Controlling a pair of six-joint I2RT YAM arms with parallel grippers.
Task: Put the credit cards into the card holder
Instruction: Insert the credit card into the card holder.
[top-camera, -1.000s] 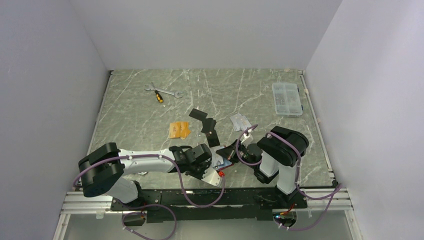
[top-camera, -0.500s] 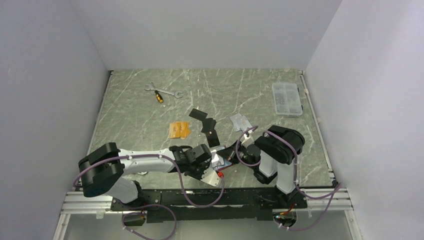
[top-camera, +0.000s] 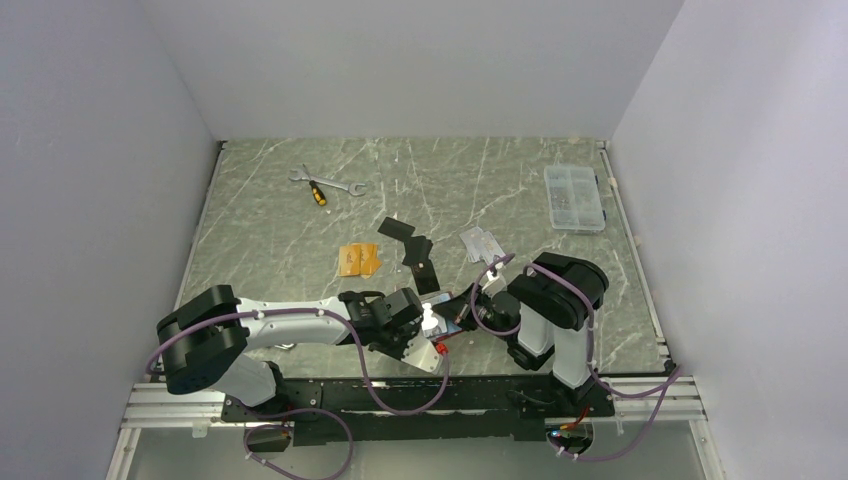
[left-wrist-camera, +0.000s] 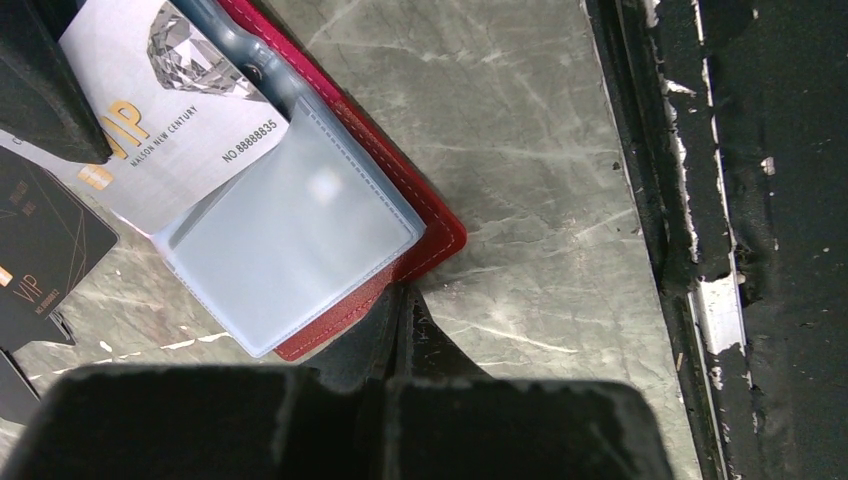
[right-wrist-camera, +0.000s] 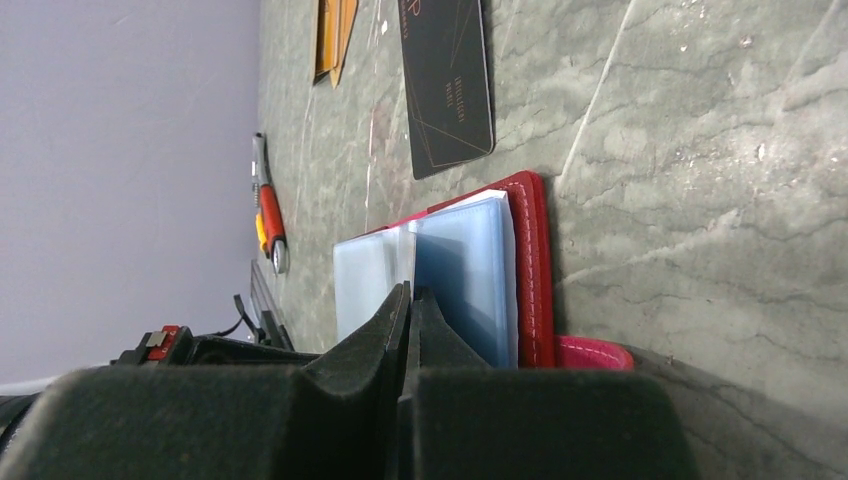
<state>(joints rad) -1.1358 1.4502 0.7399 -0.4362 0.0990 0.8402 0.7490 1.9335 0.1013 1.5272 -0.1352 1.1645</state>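
An open card holder (left-wrist-camera: 300, 230) lies at the near edge of the table (top-camera: 270, 230), about midway across. Just behind it, credit cards (top-camera: 420, 268) lie in a row: a left stack (top-camera: 358, 260), a middle stack (top-camera: 398, 229) and a right stack (top-camera: 480, 243). Far back on the left, a screwdriver (top-camera: 316, 193) and a wrench (top-camera: 335, 184) lie together. A compartment box (top-camera: 574, 198) sits far back on the right.

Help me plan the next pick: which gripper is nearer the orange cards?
Left. Left gripper sits just near-right of the orange cards; right gripper is farther right, across the wallet.
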